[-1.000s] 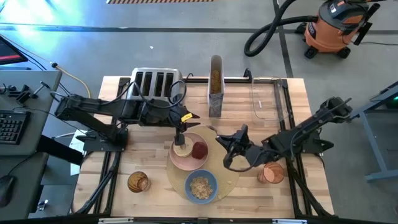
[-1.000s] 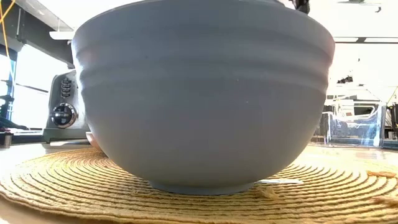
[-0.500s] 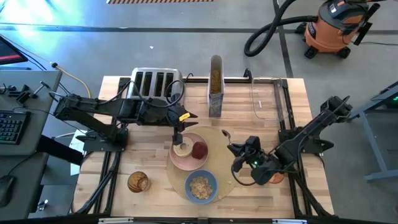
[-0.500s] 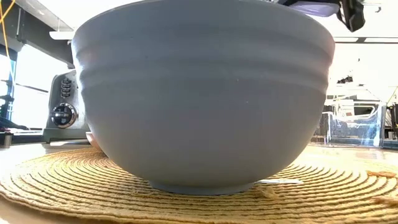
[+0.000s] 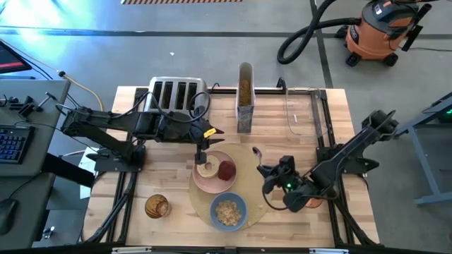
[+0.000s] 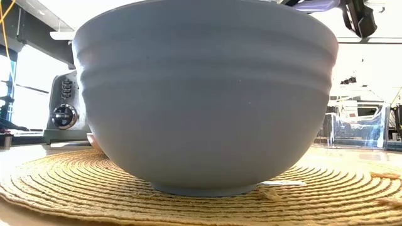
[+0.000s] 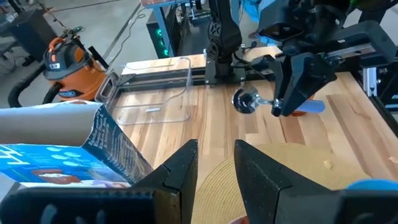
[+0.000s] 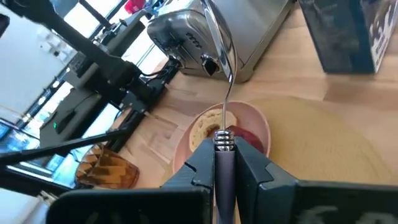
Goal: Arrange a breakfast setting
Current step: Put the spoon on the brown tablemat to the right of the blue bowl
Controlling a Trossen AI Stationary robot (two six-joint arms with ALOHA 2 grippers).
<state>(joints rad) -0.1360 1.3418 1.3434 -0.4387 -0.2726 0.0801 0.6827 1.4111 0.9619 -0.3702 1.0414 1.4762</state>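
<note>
clearly the right hand (image 5: pixel 263 171) grips the spoon (image 8: pixel 222 93) above the placemat (image 5: pixel 258 201) edge; it should lower it flat beside the bowl (image 5: pixel 228 211). left hand (image 5: pixel 203 151), slightly parted, hovers high up behind the bagel (image 5: pixel 207 168).

On the counter (image 5: pixel 141 194) there is one round placemat (image 5: pixel 258 201), one pink plate (image 5: pixel 212 180) and one blue bowl (image 5: pixel 228 211). The plate carries one bagel (image 5: pixel 207 168) and one red fruit (image 5: pixel 226 170); the bowl holds one heap of cereal flakes (image 5: pixel 227 210).

There is one spoon (image 5: pixel 258 156), gripped in the right claw (image 5: pixel 265 171). There are two claws: the left claw (image 5: pixel 203 149) hangs high up behind the bagel.

Behind the left claw stands one toaster (image 5: pixel 174 94) with four slots. There is one tall cereal container (image 5: pixel 244 97), one clear tray (image 5: pixel 302 113), and two amber cups (image 5: pixel 157 206), one beside each arm.

Beyond the counter stands one orange vacuum cleaner (image 5: pixel 378 28).
</note>
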